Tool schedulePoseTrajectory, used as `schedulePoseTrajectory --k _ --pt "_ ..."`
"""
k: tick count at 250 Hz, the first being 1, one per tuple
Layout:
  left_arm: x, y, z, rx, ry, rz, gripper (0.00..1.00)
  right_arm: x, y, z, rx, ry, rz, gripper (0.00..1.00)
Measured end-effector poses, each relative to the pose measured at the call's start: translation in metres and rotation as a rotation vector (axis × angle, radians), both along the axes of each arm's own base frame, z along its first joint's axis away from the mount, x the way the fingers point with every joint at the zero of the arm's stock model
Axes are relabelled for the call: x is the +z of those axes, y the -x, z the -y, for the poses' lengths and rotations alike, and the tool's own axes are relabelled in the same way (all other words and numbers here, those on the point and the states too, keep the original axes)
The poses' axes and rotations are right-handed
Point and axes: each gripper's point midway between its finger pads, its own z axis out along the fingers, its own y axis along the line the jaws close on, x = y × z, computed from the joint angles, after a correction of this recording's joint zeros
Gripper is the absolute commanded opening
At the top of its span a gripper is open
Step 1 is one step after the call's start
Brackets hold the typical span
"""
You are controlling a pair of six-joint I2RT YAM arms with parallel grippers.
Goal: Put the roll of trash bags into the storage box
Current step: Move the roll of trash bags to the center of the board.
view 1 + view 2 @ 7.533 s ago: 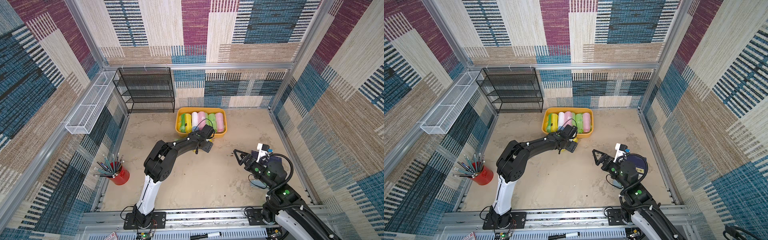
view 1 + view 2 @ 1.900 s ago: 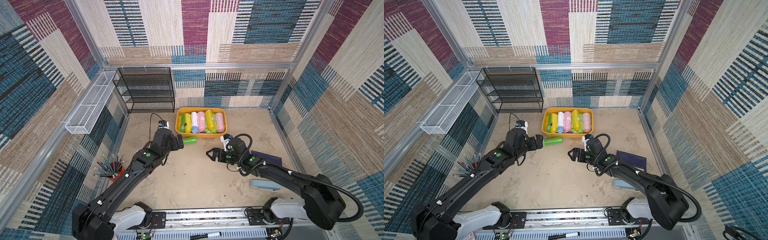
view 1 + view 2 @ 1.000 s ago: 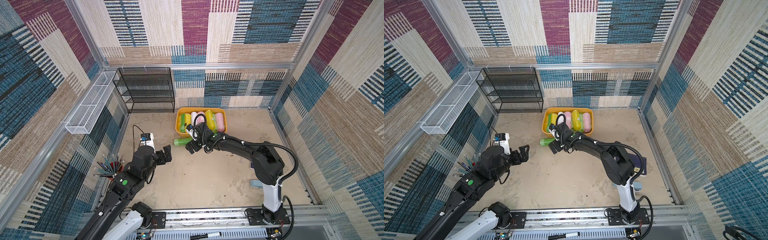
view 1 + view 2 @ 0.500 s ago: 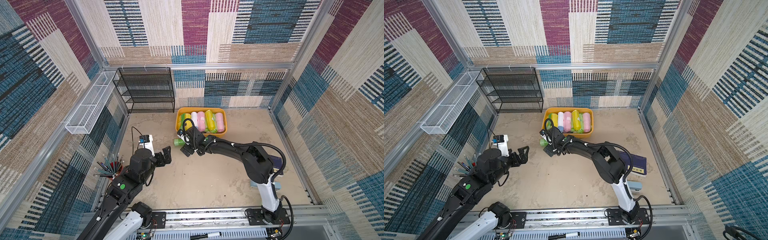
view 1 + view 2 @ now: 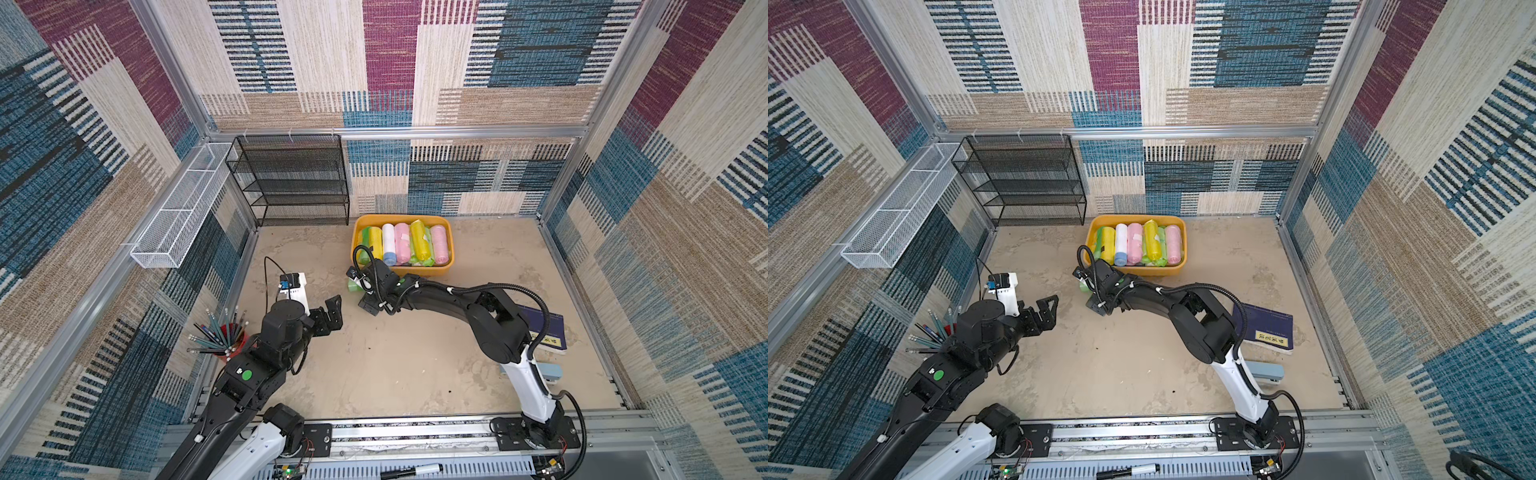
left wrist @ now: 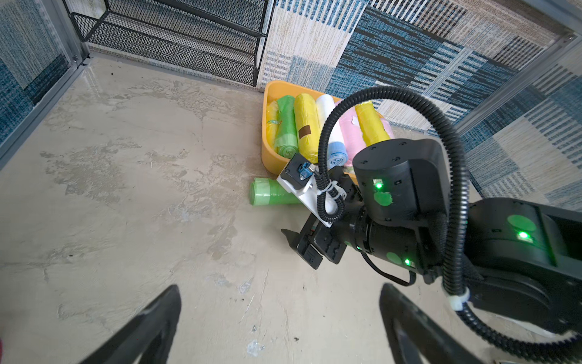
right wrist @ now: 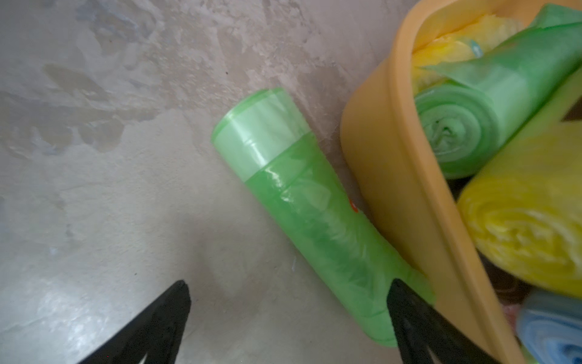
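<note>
A green roll of trash bags (image 7: 315,214) lies on the floor against the front left corner of the orange-yellow storage box (image 7: 403,189). In both top views the roll (image 5: 353,286) (image 5: 1084,286) peeks out from under my right gripper (image 5: 362,293) (image 5: 1094,293). That gripper (image 7: 288,286) is open just above the floor, and one fingertip (image 7: 409,302) overlaps the roll's end. The box (image 5: 428,270) (image 5: 1158,270) (image 6: 269,154) holds several coloured rolls. My left gripper (image 5: 332,313) (image 5: 1047,311) (image 6: 280,290) hangs open and empty to the left of the roll (image 6: 271,195).
A black mesh rack (image 5: 291,183) stands at the back left and a white wire basket (image 5: 178,216) hangs on the left wall. A red cup of pencils (image 5: 224,336) is by my left arm. A dark blue book (image 5: 1266,328) and a grey-blue object (image 5: 1266,372) lie at the right.
My right gripper has swung left along the box's front and now stands over the green roll. The left arm has risen and drawn back to the left, away from the box.
</note>
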Motion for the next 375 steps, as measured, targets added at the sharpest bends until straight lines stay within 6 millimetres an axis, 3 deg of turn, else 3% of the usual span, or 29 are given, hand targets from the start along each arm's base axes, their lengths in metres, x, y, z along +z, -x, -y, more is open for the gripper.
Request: schedulePoseTrajectory --k 90,169,189,312,351,375 --pt "-0.001 -0.001 -0.001 0.006 -0.002 0.002 0.98 -0.005 -0.015 0.000 0.010 0.072 0.064 0.99" --pt "-0.004 -0.003 -0.003 0.021 -0.014 -0.003 0.98 -0.008 -0.028 -0.015 0.047 0.071 0.076 0.96" --pt "-0.004 -0.003 -0.003 0.022 -0.015 -0.004 0.98 -0.009 -0.027 -0.019 0.077 0.056 0.044 0.91" --pt "-0.002 -0.004 -0.007 0.044 -0.023 0.004 0.98 -0.004 0.003 -0.040 0.256 -0.046 -0.184 0.85" --pt "-0.005 -0.005 -0.007 0.046 -0.030 -0.005 0.99 0.009 -0.005 -0.046 0.238 -0.062 -0.189 0.83" --pt "-0.007 -0.006 -0.006 0.046 -0.034 -0.011 0.99 0.005 -0.011 -0.041 0.202 -0.035 -0.180 0.84"
